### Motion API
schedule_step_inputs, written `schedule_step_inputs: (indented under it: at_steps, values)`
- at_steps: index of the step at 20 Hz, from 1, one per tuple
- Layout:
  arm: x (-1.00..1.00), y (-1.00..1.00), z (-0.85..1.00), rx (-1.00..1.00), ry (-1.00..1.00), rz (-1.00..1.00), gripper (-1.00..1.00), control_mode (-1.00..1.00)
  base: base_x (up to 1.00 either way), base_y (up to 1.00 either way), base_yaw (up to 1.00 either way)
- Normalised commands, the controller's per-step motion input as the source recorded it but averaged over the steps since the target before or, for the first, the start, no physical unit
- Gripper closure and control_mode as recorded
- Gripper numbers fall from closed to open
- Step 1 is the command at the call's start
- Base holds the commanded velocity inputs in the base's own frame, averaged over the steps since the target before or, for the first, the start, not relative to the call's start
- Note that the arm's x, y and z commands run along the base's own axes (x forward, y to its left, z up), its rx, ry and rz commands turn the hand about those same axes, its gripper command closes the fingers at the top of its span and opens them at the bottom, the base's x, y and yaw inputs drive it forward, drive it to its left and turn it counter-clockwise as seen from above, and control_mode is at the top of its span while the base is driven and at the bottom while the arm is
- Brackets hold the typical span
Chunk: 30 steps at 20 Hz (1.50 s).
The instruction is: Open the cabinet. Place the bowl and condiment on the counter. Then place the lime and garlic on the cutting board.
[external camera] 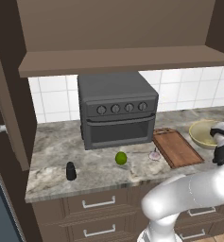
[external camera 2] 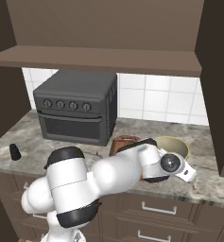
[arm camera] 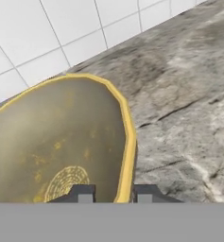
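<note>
Two dark fingertips of the pincer (arm camera: 112, 194) stand at the bottom of the hand view, one on each side of the yellow rim of the bowl (arm camera: 52, 146). Whether they press the rim or have let go, I cannot tell.

The bowl sits on the tabletop (external camera: 52, 146) at the right edge of the left base view, just beside the board (external camera: 177, 149). I judge it is at its place already, so the rim hold is prob. for setting it down.

The shaker (external camera: 71, 171) stands at lower left, near the front edge, also done. Lime (external camera: 121, 158) and garlic (external camera: 154, 155) lie near the centre, btw. oven (external camera: 117, 108) and edge, not yet on the board. The cabinet (external camera: 118, 33) at top is open.
</note>
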Motion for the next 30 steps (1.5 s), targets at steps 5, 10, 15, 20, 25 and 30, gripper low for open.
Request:
schedule_step_inputs:
  at_steps: [5,10,15,20,25,30]
  values:
    - [0.11,0.00,-0.25,0.00,-0.02,-0.03,1.00,-1.00,0.00,0.00,0.00]
    - [0.02,0.00,-0.02,0.00,0.00,0.00,-1.00,-1.00,0.00,0.00,0.00]
    - [0.00,0.00,0.30,0.01,0.00,-0.03,-1.00,-1.00,0.00,0.00,0.00]
    - [0.00,-0.04,0.53,0.00,0.04,-0.03,-1.00,-1.00,0.00,0.00,0.00]
    - [-0.28,-0.06,0.35,-0.04,0.03,-0.01,-1.00,-1.00,0.00,0.00,0.00]
    - [-0.89,0.30,0.05,-0.06,-0.08,0.01,-1.00,-1.00,0.00,0.00,0.00]
